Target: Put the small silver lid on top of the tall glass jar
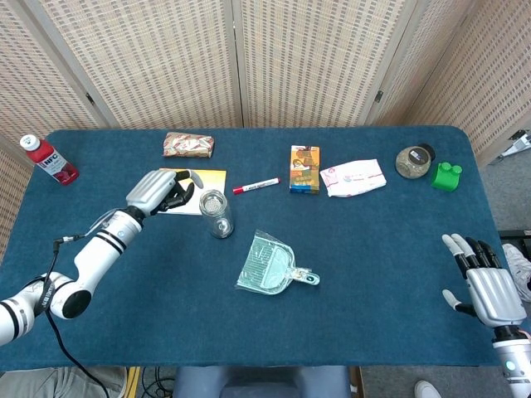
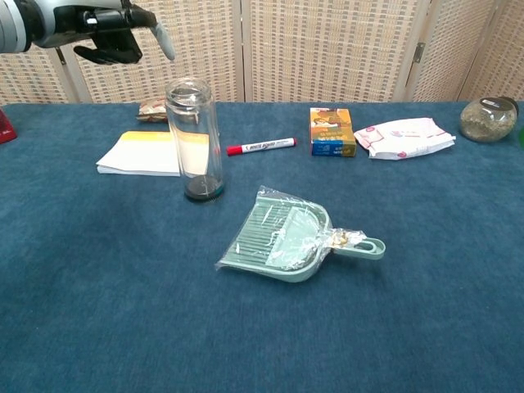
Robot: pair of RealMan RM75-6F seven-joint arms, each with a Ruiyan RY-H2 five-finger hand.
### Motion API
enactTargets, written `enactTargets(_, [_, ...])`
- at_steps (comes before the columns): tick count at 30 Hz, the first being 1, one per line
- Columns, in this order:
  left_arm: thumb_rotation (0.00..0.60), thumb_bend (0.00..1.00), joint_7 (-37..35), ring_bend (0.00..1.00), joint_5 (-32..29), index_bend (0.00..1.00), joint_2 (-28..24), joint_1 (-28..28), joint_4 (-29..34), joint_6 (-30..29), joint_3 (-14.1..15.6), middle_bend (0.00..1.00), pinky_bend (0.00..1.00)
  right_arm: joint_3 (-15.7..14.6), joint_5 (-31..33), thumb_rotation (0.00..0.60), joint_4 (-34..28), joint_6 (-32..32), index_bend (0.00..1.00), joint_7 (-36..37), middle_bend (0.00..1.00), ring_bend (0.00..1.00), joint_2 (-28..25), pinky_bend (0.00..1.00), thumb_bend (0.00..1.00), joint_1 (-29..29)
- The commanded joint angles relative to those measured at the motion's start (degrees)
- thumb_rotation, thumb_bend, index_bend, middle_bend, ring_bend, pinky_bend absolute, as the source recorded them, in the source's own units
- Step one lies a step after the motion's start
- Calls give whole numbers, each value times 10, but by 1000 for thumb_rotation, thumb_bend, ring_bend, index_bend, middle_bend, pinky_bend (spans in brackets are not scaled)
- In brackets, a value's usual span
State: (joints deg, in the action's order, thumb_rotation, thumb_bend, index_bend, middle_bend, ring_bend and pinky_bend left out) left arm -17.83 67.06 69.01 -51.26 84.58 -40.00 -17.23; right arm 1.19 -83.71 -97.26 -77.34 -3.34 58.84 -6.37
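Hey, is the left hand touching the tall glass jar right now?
Apart. The chest view shows the left hand up and to the left of the tall glass jar, with screen background visible between them.

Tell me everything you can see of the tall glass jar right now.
The jar is a tall, narrow cylinder of clear glass, standing upright on the blue table. No lid seems to sit on its mouth; its base looks dark. It seems empty. It stands just in front of the yellow-and-white notepad, left of the red marker, behind the wrapped dustpan. Nothing grips it: the left hand hangs above and to its left, clear of it.
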Motion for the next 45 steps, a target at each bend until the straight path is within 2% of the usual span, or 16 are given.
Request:
enactTargets(1, [3,626,-21,913,18,375,-9,3,2,11,5,936,1000,0,1,600,-1,1,5,-1,43,0,0,65,227,0])
enactTargets(9, [0,627,-62,915,60,381,-14,7,4,9,13,938,1000,0,2,600,-2,2,5,-3,43,0,0,65,228,-1])
enactTargets(13, [0,627,-63,915,71,348,-13,4,3,11,19,939,1000,0,3,600,-2,3,5,-5,43,0,0,65,227,-1])
enactTargets(21, [0,627,-55,916,60,280,1,-8,-9,21,21,941,1000,0,5,600,-4,1,5,-6,43,0,0,65,227,0])
enactTargets(33, [0,626,-34,916,39,305,9,-19,-20,33,26,941,1000,0,5,600,0,1,5,-3,43,0,0,65,227,1])
enactTargets(45, [0,626,-34,916,47,320,8,-20,-18,30,29,941,1000,1,7,600,-2,3,5,-6,43,0,1,65,227,-1])
